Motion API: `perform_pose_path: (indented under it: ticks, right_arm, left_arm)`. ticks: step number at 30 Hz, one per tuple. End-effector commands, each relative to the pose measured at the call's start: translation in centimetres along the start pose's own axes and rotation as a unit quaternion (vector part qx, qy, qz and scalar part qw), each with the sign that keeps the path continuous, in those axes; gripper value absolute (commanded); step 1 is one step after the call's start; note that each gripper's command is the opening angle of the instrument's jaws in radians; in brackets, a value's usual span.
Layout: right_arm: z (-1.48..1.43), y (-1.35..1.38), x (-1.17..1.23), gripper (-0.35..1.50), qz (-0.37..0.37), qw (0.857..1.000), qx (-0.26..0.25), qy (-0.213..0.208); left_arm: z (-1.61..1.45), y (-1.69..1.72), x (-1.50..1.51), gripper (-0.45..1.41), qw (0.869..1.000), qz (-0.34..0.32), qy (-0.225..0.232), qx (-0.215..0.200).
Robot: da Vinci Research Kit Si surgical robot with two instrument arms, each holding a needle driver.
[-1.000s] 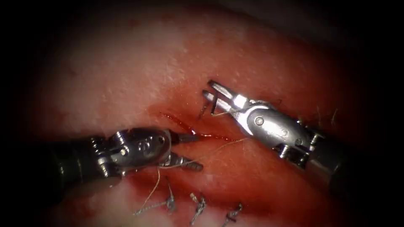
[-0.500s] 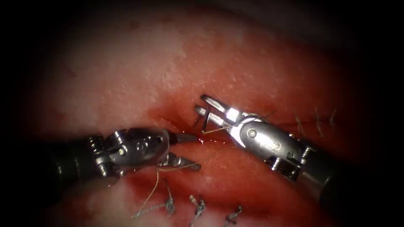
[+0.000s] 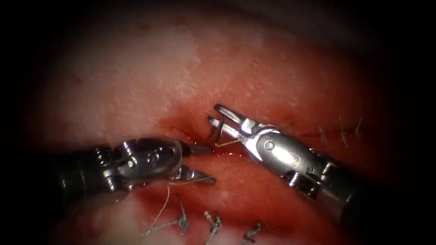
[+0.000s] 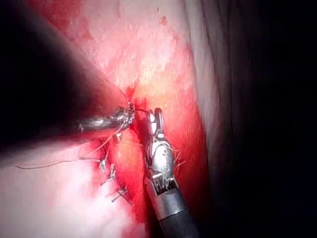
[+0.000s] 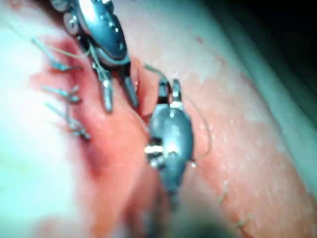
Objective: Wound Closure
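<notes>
1. Needle (image 3: 220,128) is sitting clamped across my right tool's (image 3: 221,120) jaws near mid-curve, tip dipping toward the cut (image 3: 227,152), ready for a bite;
2. My left tool (image 3: 202,164) is waiting parted and empty, straddling the cut's left end on the tissue (image 3: 150,77); thread (image 3: 227,143) is trailing beneath.

2 tools (image 3: 213,127) (image 3: 204,164), 1 needle (image 3: 217,129), 1 cut (image 3: 213,149), 6 stitches (image 3: 183,221) (image 3: 214,223) (image 3: 250,234) on 1 tissue (image 3: 136,81).

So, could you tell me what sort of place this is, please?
Likely a bench for suturing practice: the right gripper holds a curved needle over a cut in the tissue, the left gripper is open, and finished stitches lie nearby.
</notes>
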Motion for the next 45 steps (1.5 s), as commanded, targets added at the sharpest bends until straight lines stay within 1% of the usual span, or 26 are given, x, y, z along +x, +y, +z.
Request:
perform_pose_path:
  ticks: [1,3,5,6,7,10,17,27,31,34,45]
  right_arm:
    - [0.07,0.15,0.17,-0.35,0.003,1.0,-0.004,0.009]
    - [0.05,0.15,0.18,-0.35,0.004,1.0,-0.007,0.01]
    - [0.05,0.11,0.14,-0.35,0.001,1.0,-0.005,0.009]
    - [0.05,0.09,0.1,-0.35,-0.001,1.0,-0.004,0.007]
    - [0.07,0.01,-0.01,-0.35,-0.01,1.0,0.004,-0.001]
    - [0.09,-0.07,-0.13,-0.35,-0.004,1.0,0.011,-0.007]
    - [0.1,-0.09,-0.1,-0.35,0.001,1.0,0.019,-0.007]
    - [0.15,-0.23,-0.11,-0.35,0.006,0.998,0.06,-0.019]
    - [0.15,-0.24,-0.14,-0.35,0.01,0.998,0.059,-0.022]
    - [0.14,-0.25,-0.17,-0.35,0.02,0.997,0.06,-0.038]
    - [0.16,-0.29,-0.24,-0.35,0.046,0.995,0.071,-0.049]
  left_arm:
    - [0.07,-0.02,0.02,0.51,1.0,0.001,-0.001,0.0]
    - [0.07,-0.02,0.02,0.51,1.0,0.001,-0.001,0.0]
    - [0.07,-0.02,0.02,0.51,1.0,0.001,-0.001,-0.001]
    - [0.07,-0.02,0.02,0.51,1.0,0.001,-0.001,-0.001]
    - [0.07,-0.02,0.02,0.51,1.0,0.002,-0.001,-0.001]
    - [0.07,-0.02,0.01,0.51,1.0,0.002,-0.003,-0.001]
    - [0.07,-0.02,0.01,0.5,1.0,0.002,-0.003,-0.002]
    - [0.07,-0.02,0.01,0.5,1.0,-0.001,-0.003,-0.002]
    - [0.07,-0.02,0.01,0.49,1.0,-0.001,-0.003,-0.002]
    - [0.07,-0.02,0.02,0.49,1.0,-0.001,-0.004,-0.002]
    - [0.06,-0.02,0.01,0.49,1.0,-0.001,-0.006,-0.002]
